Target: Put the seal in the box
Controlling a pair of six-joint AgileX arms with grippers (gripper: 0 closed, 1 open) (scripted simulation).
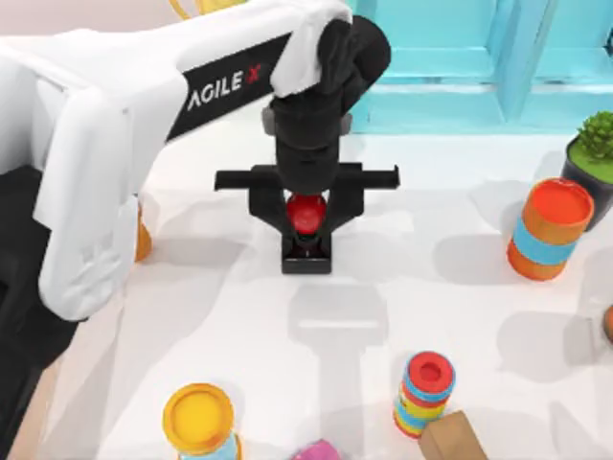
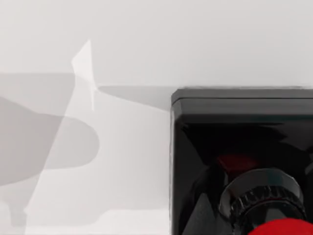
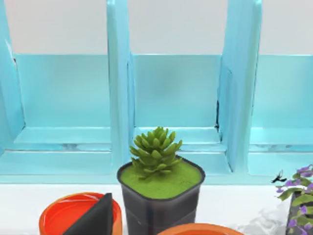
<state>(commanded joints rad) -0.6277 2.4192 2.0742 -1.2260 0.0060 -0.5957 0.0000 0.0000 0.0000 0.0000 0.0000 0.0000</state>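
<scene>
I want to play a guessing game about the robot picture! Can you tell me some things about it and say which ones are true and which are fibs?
1. The left tool is right over the seal, its fingers on either side of the red knob. True.
2. The seal's knob is blue. False: it is red, on a black square base.
3. A little green plant sits in a dark pot. True.
4. The seal is lying on its side. False: it stands upright on the white table.
5. A light blue slatted crate stands at the far edge of the table. True.
</scene>
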